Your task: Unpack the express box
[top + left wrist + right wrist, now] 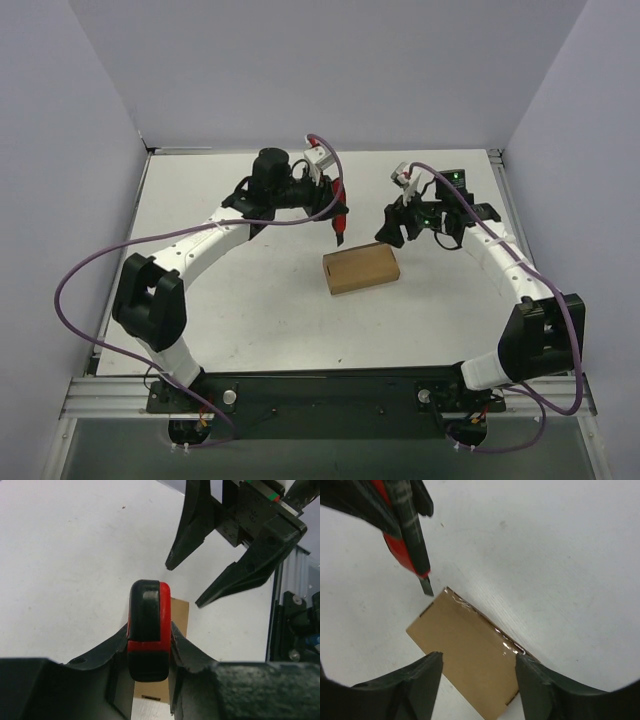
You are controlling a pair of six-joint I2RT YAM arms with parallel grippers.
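Observation:
The express box (361,268) is a flat brown cardboard box lying shut on the white table, with glossy tape along its far edge (470,647). My left gripper (337,212) is shut on a red-and-black utility knife (149,630), held blade-down. The blade tip (426,586) hangs just off the box's far-left corner. My right gripper (396,230) is open and empty just off the box's far-right corner. In the right wrist view its fingertips (431,672) frame the box from above. The left wrist view shows only a strip of the box (180,617) behind the knife.
Grey walls close in the white table (200,190) on the back and both sides. A metal rail (110,400) runs along the near edge by the arm bases. Purple cables (90,262) loop beside each arm.

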